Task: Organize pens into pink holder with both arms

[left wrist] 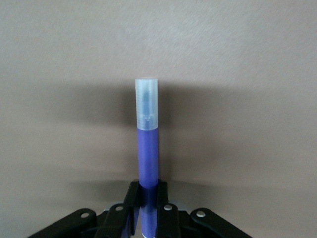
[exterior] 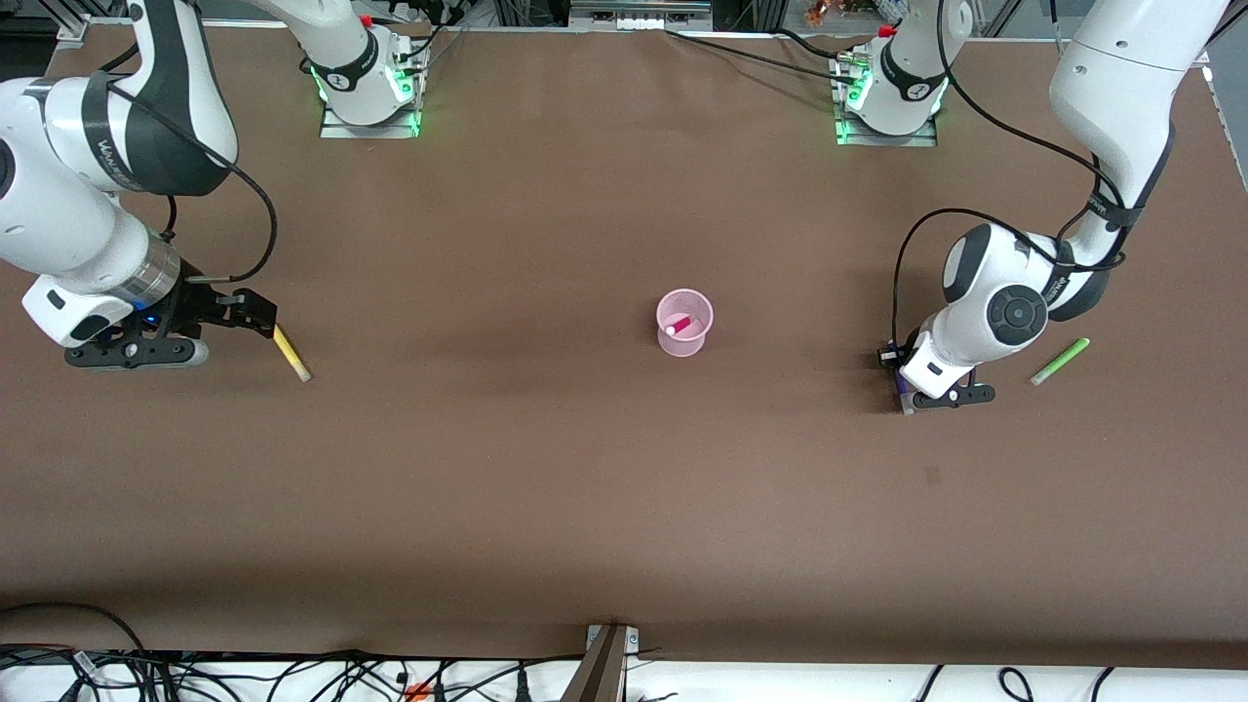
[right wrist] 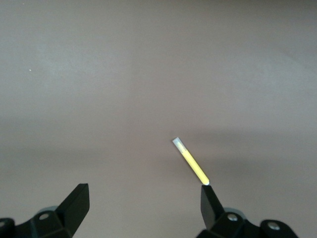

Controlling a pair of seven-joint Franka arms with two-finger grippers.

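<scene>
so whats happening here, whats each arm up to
Two arms are sorting pens into the pink holder at mid-table; a magenta pen is already inside. The left gripper is down at the table at its arm's end, shut on the purple pen, with the green pen lying beside it. The right gripper is open, high above the yellow pen at the right arm's end, not yet gripping it.

Occlusions and cut-offs

purple pen point(left wrist: 147, 163): lower end runs off the left wrist view's edge below the left gripper point(left wrist: 147, 208); front view hides most of it under the wrist. yellow pen point(right wrist: 190, 162): one end tucked under a right gripper point(right wrist: 143, 198) fingertip. magenta pen point(exterior: 680, 325): lower part blurred inside the pink holder point(exterior: 684, 343).
</scene>
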